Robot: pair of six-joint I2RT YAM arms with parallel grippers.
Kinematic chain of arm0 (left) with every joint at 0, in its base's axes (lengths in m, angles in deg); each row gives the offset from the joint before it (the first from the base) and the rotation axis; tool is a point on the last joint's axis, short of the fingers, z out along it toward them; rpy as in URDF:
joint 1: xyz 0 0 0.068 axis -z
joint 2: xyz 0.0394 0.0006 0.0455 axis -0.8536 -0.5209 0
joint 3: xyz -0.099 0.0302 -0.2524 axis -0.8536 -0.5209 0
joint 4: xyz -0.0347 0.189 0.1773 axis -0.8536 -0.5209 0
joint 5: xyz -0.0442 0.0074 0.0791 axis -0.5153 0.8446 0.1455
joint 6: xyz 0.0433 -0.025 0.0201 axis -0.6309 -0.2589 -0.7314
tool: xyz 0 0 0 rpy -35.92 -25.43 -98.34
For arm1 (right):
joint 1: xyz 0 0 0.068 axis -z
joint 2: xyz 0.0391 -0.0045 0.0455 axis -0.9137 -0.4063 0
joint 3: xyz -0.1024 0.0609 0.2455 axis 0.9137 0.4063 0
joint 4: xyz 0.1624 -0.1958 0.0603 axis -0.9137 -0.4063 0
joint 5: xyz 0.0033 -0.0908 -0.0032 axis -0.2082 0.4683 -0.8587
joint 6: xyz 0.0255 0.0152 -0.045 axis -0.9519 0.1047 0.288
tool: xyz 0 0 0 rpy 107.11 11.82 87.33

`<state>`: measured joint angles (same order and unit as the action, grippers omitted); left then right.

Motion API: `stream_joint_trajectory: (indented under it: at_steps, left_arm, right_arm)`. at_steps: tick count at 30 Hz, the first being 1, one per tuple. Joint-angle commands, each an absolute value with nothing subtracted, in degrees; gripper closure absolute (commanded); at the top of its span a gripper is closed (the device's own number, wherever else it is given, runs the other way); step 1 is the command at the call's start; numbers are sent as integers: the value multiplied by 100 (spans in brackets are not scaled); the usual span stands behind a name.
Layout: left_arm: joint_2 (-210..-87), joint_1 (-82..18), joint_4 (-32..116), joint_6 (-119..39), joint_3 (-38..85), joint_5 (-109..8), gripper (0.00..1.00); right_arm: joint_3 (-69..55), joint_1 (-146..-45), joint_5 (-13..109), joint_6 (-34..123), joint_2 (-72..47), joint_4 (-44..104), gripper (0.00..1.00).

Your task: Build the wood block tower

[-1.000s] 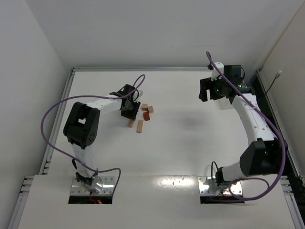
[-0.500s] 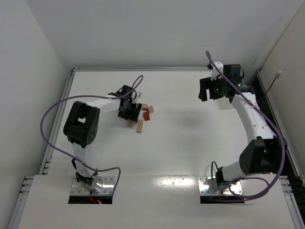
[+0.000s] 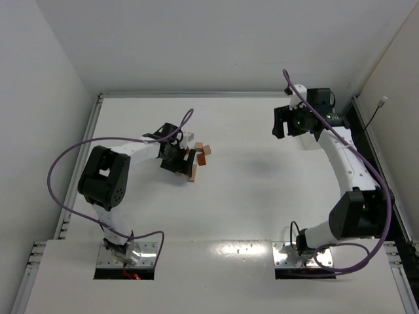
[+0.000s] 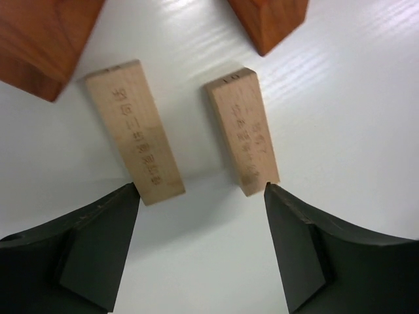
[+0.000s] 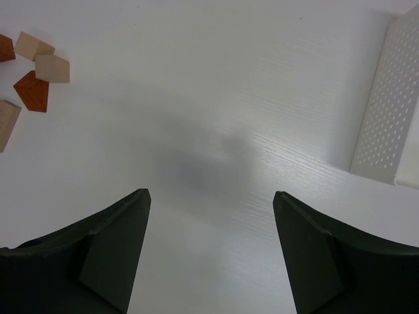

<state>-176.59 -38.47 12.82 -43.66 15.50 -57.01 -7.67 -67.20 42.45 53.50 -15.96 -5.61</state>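
The wood block tower is loose pieces lying flat on the table. In the left wrist view, two pale planks (image 4: 134, 131) (image 4: 242, 131) lie side by side, with reddish-brown blocks (image 4: 39, 39) (image 4: 268, 19) beyond them. My left gripper (image 4: 200, 196) is open and holds nothing, its tips at the planks' near ends. From above, the left gripper (image 3: 177, 159) sits low beside the cluster of blocks (image 3: 201, 157). My right gripper (image 3: 281, 124) is open and empty, hanging far to the right; the blocks (image 5: 33, 91) show at the left edge of its view.
A white perforated panel (image 5: 386, 111) lies at the right of the right wrist view. The table's raised rail (image 3: 98, 111) runs along the left and far edges. Purple cables loop from both arms.
The left gripper went from shut to open and shifted slightly toward the planks, its height unchanged. The right arm has not moved.
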Motion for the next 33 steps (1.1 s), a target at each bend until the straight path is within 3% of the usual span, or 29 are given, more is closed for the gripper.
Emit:
stream_joint_trajectory:
  at_steps: [1, 7, 17, 23, 33]
  left_arm:
    - [-17255, -3901, 1400, -4378, 1423, -6253, 25]
    - [-17350, -3848, 1401, -4378, 1492, -6150, 14]
    - [-18097, -3796, 1296, -4378, 2107, -5490, 12]
    - [-18291, -3603, 1190, -4378, 2346, -5490, 3]
    - [-18344, -3365, 1137, -4326, 2328, -5306, 3]
  right_arm:
    - [-792, -6691, 4088, 5348, -1484, -434, 28]
    - [-738, -6691, 4088, 5296, -1369, -434, 29]
    - [-738, -6691, 4088, 5295, -1264, -434, 29]
    - [-686, -6691, 4141, 5348, -1264, -434, 29]
    - [-686, -6532, 4088, 5348, -1264, -487, 30]
